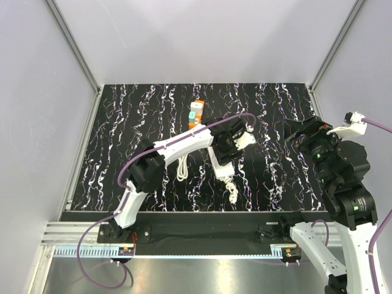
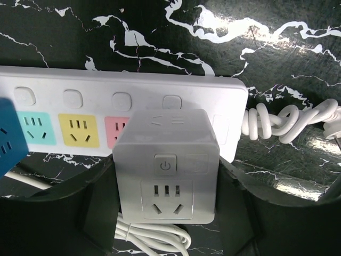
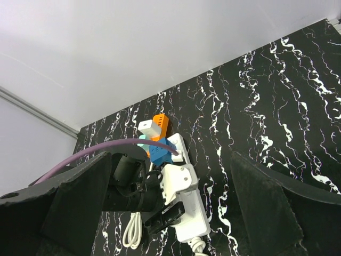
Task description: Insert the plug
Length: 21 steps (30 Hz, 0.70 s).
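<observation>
The black, white-veined marble tabletop carries a long white plastic power strip. The right gripper hangs empty, its fingers wide apart. The left gripper is clamped on a white cube adapter that sits on the strip. The small solid-blue cube plug sits near the strip's far end, beside an orange tray.
</observation>
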Available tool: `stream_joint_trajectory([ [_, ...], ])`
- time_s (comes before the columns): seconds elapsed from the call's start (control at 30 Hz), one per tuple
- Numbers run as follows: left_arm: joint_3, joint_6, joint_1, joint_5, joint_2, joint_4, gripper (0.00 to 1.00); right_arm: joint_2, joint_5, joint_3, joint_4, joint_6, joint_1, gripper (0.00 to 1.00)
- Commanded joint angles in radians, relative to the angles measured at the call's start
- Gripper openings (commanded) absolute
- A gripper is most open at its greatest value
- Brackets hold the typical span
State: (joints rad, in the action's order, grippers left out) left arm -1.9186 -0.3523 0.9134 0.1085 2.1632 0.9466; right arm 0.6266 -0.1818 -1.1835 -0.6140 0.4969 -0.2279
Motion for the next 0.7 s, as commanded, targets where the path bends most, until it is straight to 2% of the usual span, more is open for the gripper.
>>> stream_joint_trajectory([
  [0.0,0.088,0.036,-0.007,0.013,0.060,-0.005,0.00,-0.004,-0.002,-0.027,0.023,-0.018,0.002,1.00],
  [0.27,0.170,0.055,-0.008,0.000,0.053,-0.057,0.00,-0.018,-0.005,-0.022,0.023,-0.017,0.002,1.00],
  [0.47,0.294,0.087,-0.027,0.030,0.004,-0.147,0.00,-0.013,-0.001,-0.018,0.025,-0.014,0.002,1.00],
  [0.67,0.323,0.098,-0.056,0.075,-0.005,-0.170,0.00,-0.013,0.008,-0.005,0.025,-0.006,0.002,1.00],
])
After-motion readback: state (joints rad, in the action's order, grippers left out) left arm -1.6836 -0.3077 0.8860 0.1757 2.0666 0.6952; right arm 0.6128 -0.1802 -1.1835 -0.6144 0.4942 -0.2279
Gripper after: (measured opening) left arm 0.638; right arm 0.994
